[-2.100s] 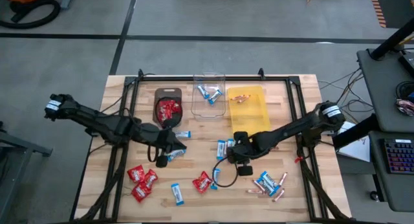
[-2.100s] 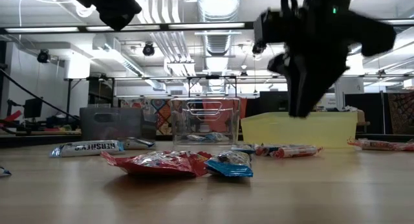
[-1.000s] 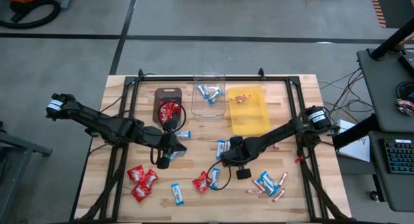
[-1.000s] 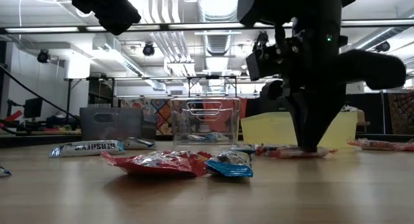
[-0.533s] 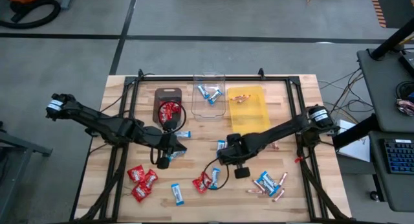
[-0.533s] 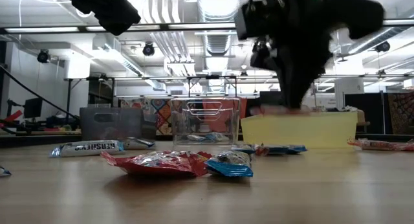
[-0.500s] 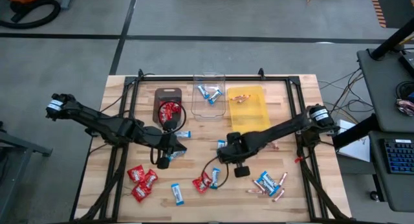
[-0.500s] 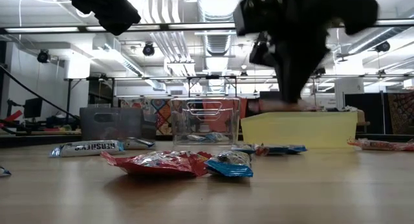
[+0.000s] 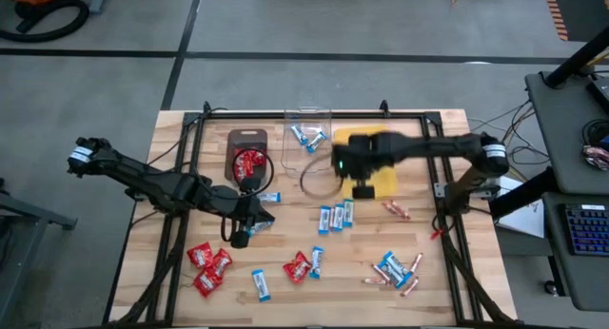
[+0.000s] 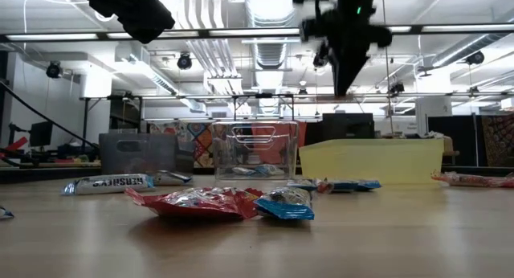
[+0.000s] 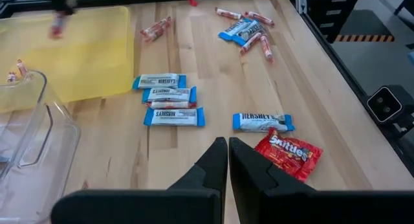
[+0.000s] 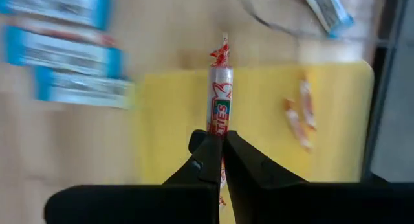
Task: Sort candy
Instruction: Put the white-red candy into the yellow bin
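Candy lies scattered on the wooden table: red packets (image 9: 207, 264), blue-and-white bars (image 9: 333, 217) and pinkish-copper sticks (image 9: 395, 270). My right gripper (image 9: 357, 169) hangs over the yellow tray (image 9: 384, 183), shut on one stick (image 12: 218, 98). A few sticks (image 12: 301, 111) lie in that tray. Blue bars lie in the clear tray (image 9: 306, 146) and red packets in the dark tray (image 9: 247, 163). My left gripper (image 11: 228, 153) is shut with nothing in it, above the table's middle left (image 9: 249, 226). My right gripper pinches the stick by one end (image 12: 218, 134) between its two fingers. The fingers point steeply down from above, and the stick runs along them, reaching out past their tips. The stick is lifted clear, above the yellow tray's floor.
Black frame rails (image 9: 433, 158) run along the table's sides and far edge. A red packet (image 11: 288, 149) and a blue bar (image 11: 262, 122) lie just beyond my left gripper. Three blue bars (image 11: 169, 98) lie beside the yellow tray's near edge.
My right gripper has risen from the table beside the blue bars with the stick and swung toward the far edge, over the yellow tray. The stick is lifted clear of the table.
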Controlling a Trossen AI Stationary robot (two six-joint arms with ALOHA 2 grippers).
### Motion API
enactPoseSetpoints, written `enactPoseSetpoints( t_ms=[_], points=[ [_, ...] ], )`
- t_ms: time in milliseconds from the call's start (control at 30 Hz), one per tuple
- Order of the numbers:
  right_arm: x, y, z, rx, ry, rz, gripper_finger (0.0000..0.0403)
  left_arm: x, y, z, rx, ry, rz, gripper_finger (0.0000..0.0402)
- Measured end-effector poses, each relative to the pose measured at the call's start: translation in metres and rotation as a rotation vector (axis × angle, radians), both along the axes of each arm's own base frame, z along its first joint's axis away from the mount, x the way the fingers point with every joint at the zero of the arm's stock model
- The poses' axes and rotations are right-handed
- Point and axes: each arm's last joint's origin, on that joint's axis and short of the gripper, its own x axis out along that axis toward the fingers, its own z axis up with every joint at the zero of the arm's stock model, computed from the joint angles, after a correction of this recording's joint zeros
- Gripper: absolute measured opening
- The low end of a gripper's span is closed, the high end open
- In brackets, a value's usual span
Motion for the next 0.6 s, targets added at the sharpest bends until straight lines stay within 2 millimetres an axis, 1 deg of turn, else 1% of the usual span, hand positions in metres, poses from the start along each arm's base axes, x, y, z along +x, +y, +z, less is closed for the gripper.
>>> enactPoseSetpoints(
  t_ms=[100,167,300,400,500,600],
  points=[
    [-0.005,-0.034,-0.011,-0.008,0.012,-0.016,0.0008,0.000,0.000,0.000,-0.001,0.000,0.001,0.0000],
    [-0.011,-0.054,-0.021,0.020,0.011,-0.028,0.0008,0.000,0.000,0.000,-0.003,0.005,0.003,0.0000],
    [-0.028,-0.084,-0.050,0.088,-0.006,-0.081,0.0008,-0.002,0.000,-0.003,-0.014,0.039,0.014,0.0000],
    [-0.039,-0.097,-0.071,0.083,-0.006,-0.100,0.0008,-0.002,0.000,-0.004,-0.015,0.046,0.015,0.0000],
    [-0.041,-0.104,-0.090,0.069,-0.022,-0.094,0.0008,-0.002,0.000,-0.003,-0.008,0.039,0.010,0.0000],
    [-0.041,-0.108,-0.103,0.062,-0.028,-0.084,0.0008,-0.002,0.000,-0.003,-0.004,0.032,0.006,0.0000]
  ],
)
